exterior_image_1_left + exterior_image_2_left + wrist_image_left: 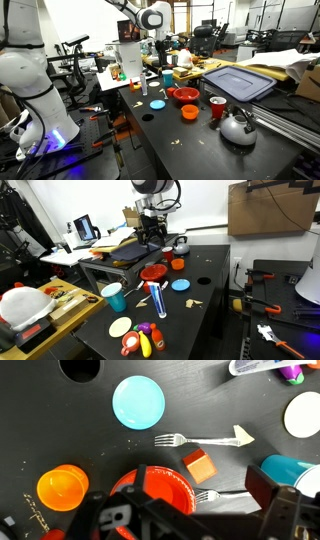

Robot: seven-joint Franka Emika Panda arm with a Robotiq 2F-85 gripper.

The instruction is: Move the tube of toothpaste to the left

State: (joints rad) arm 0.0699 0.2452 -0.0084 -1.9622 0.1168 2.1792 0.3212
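The tube of toothpaste [160, 301] is a slim whitish tube near the front of the black table, between the toys and the light blue disc. It also shows in an exterior view [143, 86] and at the top right edge of the wrist view [258, 366]. My gripper [150, 230] hangs above the table's far part, well away from the tube. In the wrist view the gripper [185, 508] is open and empty above a red bowl [150, 488].
An orange bowl [60, 487], light blue disc [138, 402], red-orange block [200, 464], two forks [200, 440] and a white plate [305, 415] lie below. A red cup [217, 107] and steel kettle [238, 127] stand on the table. Toys [145, 340] sit by the table's front edge.
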